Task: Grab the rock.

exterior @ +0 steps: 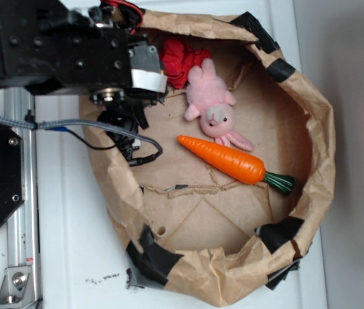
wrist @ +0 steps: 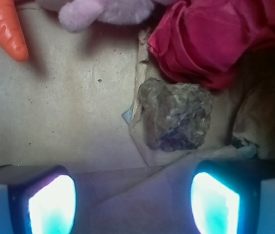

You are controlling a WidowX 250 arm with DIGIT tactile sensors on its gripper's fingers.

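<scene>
The rock (wrist: 176, 115) is a lumpy brown-grey stone lying on the paper floor, just below the wrinkly red cloth (wrist: 215, 39). In the wrist view it sits ahead of my gripper (wrist: 133, 202), slightly right of centre, apart from both fingers. The two glowing fingertips (wrist: 53, 204) stand wide apart with only bare paper between them, so the gripper is open. In the exterior view the arm's black body hides the rock; the gripper (exterior: 125, 122) hangs over the bag's upper left part.
A brown paper bag (exterior: 310, 161) with rolled walls and black tape encloses everything. Inside lie a pink plush bunny (exterior: 210, 106), an orange toy carrot (exterior: 230, 161) and the red cloth (exterior: 180, 61). A black cable (exterior: 140, 145) loops under the arm.
</scene>
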